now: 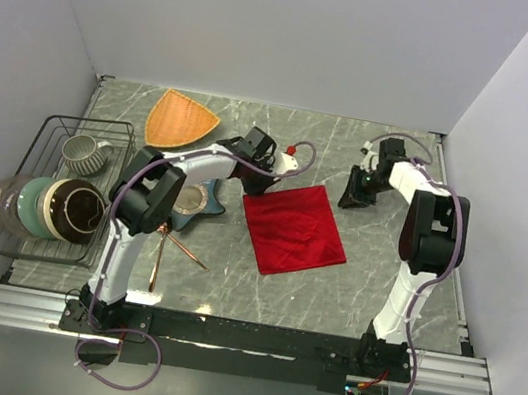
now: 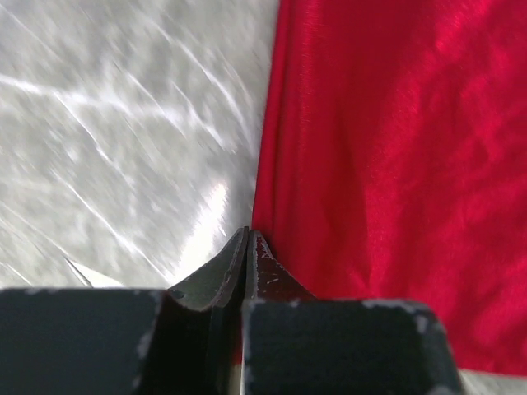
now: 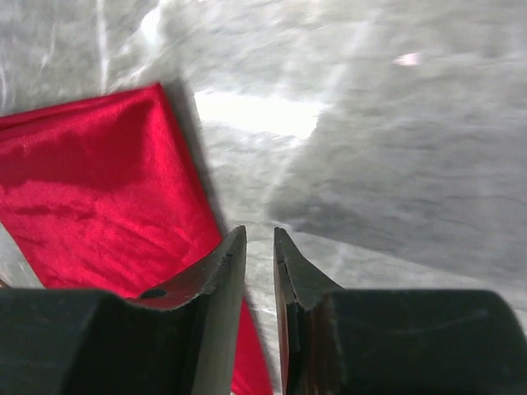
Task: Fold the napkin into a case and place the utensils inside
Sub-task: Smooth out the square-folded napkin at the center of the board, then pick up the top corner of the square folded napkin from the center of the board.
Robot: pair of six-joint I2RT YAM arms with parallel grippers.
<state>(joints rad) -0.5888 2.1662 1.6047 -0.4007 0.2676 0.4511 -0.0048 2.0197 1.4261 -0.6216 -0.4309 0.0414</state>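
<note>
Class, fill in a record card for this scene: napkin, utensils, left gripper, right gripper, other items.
napkin: red, lying flat on the table, not yet a case
utensils: copper, on the table left of the napkin, apart from it
left gripper: shut at the napkin's edge; pinch unclear
right gripper: narrowly open, nothing between the fingers, by the napkin's edge
other items: orange plate, blue dish, rack of crockery

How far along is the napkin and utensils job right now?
Done: nothing visible; the napkin lies flat, not yet folded up. In hand: left gripper shut at its edge, right gripper slightly open, empty, beside its corner. Remaining: folding, then loading the utensils, which lie on the table.
</note>
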